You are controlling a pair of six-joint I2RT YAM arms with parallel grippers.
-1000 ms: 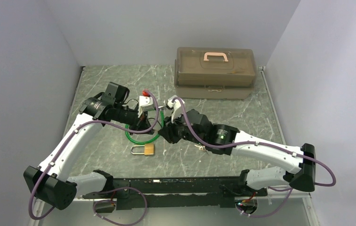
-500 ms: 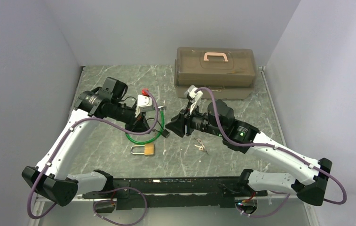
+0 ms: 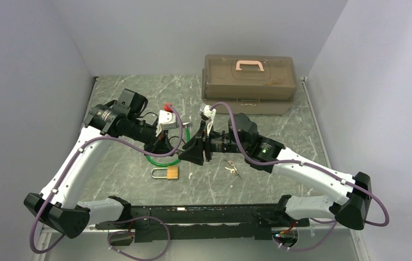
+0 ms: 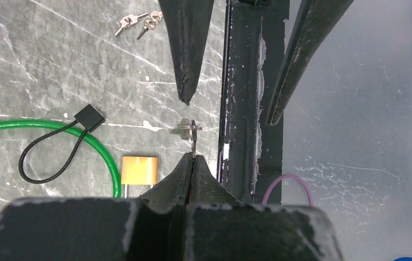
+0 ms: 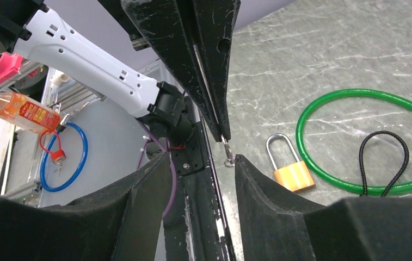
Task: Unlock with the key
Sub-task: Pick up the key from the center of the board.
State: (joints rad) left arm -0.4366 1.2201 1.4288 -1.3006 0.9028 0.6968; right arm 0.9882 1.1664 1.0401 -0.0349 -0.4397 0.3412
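Left pincer: you have it pinching the key, seemingly single.
Right pincer: spread, near that key.
Padlock: lying on your counter.

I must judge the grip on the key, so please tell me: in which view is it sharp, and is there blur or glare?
Left wrist: the key is slightly soft, the left gripper holding it dark and blurred. Right wrist: key small but fairly crisp, padlock sharp. Top external: even light, no glare, key too small to see.
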